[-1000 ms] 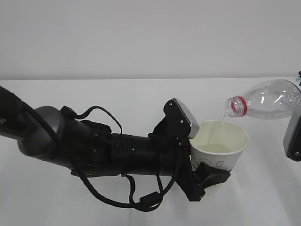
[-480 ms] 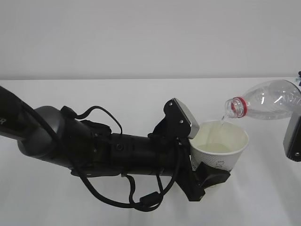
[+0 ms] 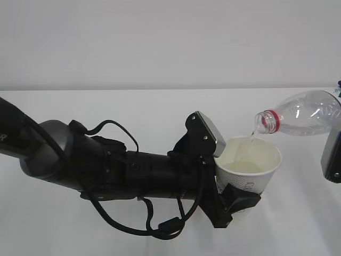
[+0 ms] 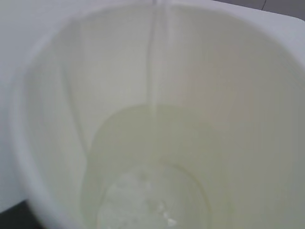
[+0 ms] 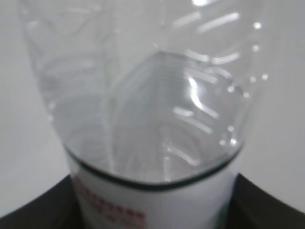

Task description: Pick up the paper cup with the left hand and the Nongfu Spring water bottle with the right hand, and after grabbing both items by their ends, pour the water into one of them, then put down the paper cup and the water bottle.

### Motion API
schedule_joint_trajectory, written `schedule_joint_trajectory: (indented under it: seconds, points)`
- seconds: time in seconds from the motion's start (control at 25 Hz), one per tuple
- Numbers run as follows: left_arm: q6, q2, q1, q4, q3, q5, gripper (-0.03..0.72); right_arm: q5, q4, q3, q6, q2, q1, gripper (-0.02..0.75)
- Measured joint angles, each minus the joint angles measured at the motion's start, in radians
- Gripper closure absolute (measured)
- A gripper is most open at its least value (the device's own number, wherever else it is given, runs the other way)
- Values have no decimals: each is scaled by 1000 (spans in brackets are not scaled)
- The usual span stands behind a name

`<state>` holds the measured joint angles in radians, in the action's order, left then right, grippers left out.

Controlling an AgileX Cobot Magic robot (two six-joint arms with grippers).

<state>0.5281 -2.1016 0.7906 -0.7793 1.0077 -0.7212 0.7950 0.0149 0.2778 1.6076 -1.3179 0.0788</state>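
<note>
Water (image 4: 152, 157) lies pale and slightly yellowish in the bottom of the paper cup (image 3: 249, 165), fed by a thin stream that falls from the mouth of the Nongfu Spring water bottle (image 3: 298, 114), tipped nearly level just above the cup's far rim. The left hand (image 3: 226, 178) has its fingers clenched around the cup, held above the white desk (image 3: 133, 112). The right hand (image 3: 331, 154) grasps the bottle at its labelled end, by the frame's right edge
</note>
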Motion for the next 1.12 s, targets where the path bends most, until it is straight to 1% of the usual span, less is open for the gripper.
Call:
schedule_joint_trajectory:
  seconds: [1.12]
  points:
    - [0,0,0,0,0,0,160,0,0,0,4,0,0,306]
